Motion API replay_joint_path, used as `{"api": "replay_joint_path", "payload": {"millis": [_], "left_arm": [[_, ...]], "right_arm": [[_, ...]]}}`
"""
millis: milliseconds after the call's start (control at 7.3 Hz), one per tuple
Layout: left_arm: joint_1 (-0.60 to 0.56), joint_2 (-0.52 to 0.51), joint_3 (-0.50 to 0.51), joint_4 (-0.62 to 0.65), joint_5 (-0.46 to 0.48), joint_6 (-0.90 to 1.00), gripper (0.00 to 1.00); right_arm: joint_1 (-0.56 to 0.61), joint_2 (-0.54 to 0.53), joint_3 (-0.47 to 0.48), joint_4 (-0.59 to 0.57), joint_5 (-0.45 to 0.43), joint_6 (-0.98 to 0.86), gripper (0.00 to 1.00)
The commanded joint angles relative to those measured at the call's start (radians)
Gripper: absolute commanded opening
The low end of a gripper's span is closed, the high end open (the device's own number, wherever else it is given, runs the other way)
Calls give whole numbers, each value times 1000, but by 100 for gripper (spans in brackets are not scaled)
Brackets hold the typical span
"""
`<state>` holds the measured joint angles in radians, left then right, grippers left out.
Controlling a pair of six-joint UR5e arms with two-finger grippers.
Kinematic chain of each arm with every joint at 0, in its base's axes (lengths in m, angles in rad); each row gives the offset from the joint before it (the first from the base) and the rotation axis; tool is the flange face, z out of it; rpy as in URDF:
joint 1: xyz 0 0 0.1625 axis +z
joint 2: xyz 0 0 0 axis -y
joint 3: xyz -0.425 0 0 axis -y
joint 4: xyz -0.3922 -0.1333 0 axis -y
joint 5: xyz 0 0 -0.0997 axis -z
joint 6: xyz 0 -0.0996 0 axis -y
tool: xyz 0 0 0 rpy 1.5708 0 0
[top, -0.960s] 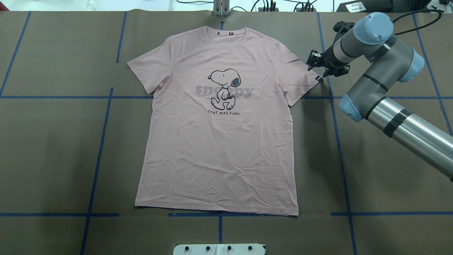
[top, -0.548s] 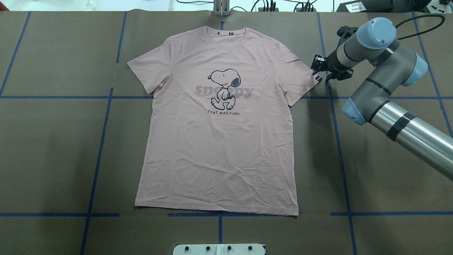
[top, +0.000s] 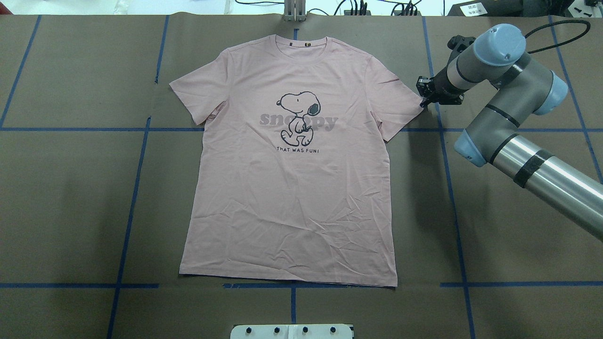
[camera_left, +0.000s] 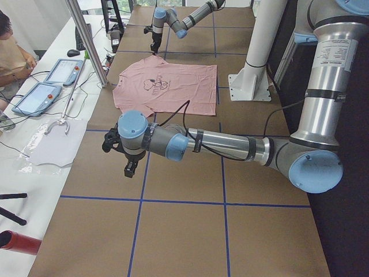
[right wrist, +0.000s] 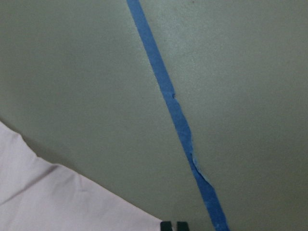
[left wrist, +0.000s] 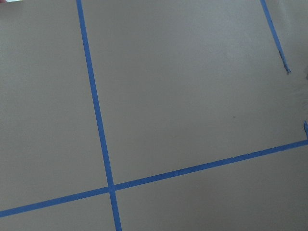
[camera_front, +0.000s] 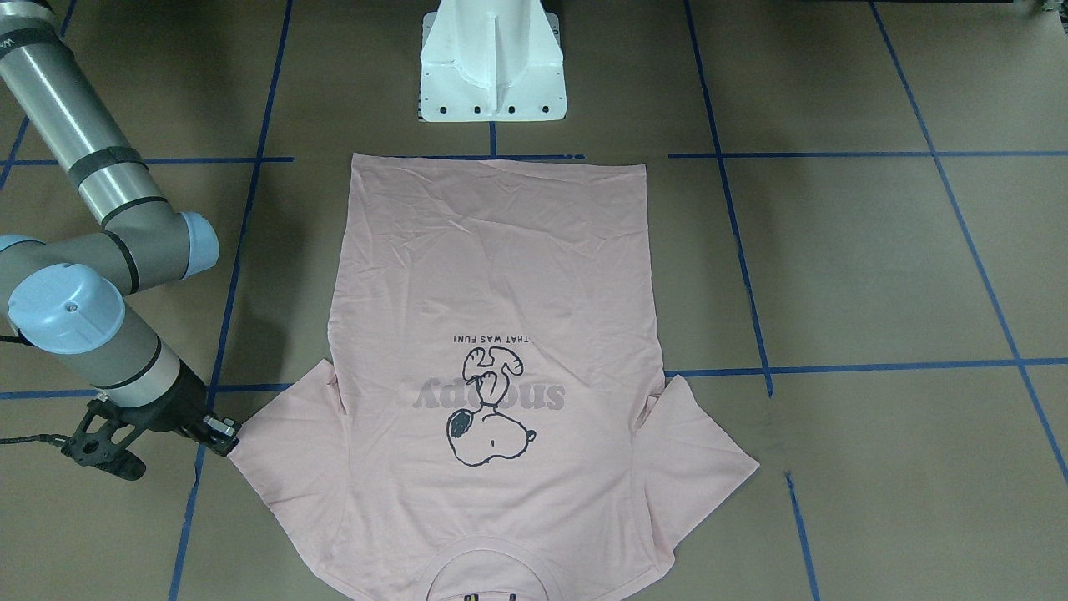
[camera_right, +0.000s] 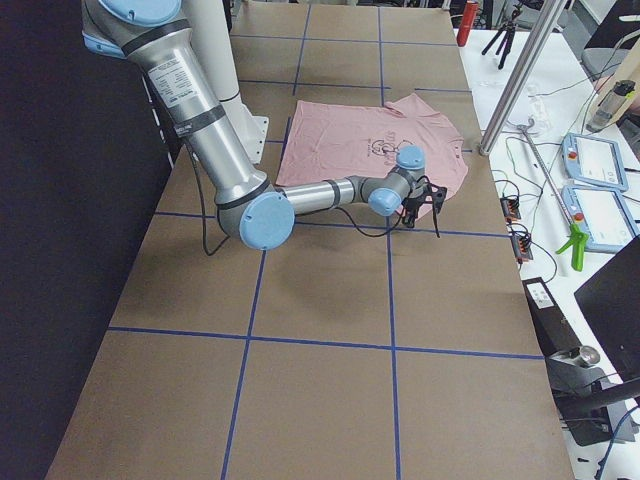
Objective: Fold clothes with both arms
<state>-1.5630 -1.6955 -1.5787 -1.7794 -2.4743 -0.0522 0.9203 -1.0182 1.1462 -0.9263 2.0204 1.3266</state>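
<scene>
The pale pink T-shirt (top: pixel 292 188) lies flat, print up, collar at the far side of the table. My right gripper (top: pixel 425 96) sits low at the tip of the shirt's sleeve (camera_front: pixel 275 451) on my right and covers the sleeve tag. In the right wrist view its fingertips (right wrist: pixel 174 225) stand close together right at the sleeve corner (right wrist: pixel 48 197), shut on that corner. My left gripper (camera_left: pixel 130 168) shows only in the exterior left view, hovering over bare table well away from the shirt. I cannot tell its state.
The white pedestal base (camera_front: pixel 492 75) stands just behind the shirt's hem. Blue tape lines (top: pixel 452 197) grid the brown table cover. A side table with tablets (camera_left: pixel 34 98), a slanted metal pole (camera_left: pixel 86 40) and a seated person (camera_left: pixel 8 46) lie beyond the far edge.
My right gripper has come down and in to the sleeve corner, and its jaws have narrowed from wide apart to together. The shirt lies as before.
</scene>
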Motion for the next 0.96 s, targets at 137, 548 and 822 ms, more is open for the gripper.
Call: {"api": "replay_joint_path", "payload": {"millis": [137,548,822], "left_arm": [[-2,2,-1,0,-17,0,100],[-2,16,-38,0,-23,0,100],[0,14,-47,0,-21,0,100]], "right_arm": [[-1,62,9,-14,3,22,0],[-69,214,-26,-37,-99,123,0],[-148,306,-135,-34,-199,123,0]]}}
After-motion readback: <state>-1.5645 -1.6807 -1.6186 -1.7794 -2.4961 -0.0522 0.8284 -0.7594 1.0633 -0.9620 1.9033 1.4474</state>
